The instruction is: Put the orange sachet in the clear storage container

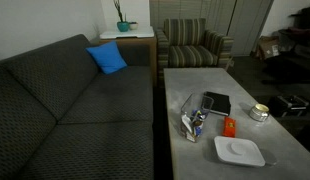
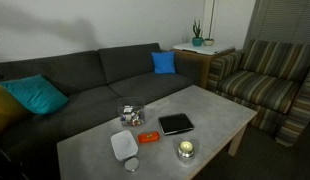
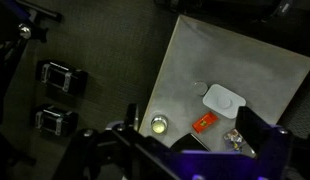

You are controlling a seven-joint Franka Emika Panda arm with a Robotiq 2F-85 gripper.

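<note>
The orange sachet [image 1: 229,126] lies flat on the grey coffee table [image 1: 185,85], between the clear storage container [image 1: 192,124] and a white tray [image 1: 239,151]. It also shows in an exterior view [image 2: 148,137] and in the wrist view [image 3: 204,123]. The clear storage container [image 2: 130,114] holds blue and white items and stands upright; it appears in the wrist view [image 3: 236,137] too. My gripper [image 3: 192,118] is open and empty, high above the table, with the sachet far below between its fingers. The gripper does not show in either exterior view.
A black square tray [image 2: 176,123] and a small glass jar [image 2: 185,150] sit on the table near the white tray [image 2: 124,145]. A dark sofa [image 2: 85,85] with blue cushions runs along one side. A striped armchair [image 1: 193,45] stands at the table's end.
</note>
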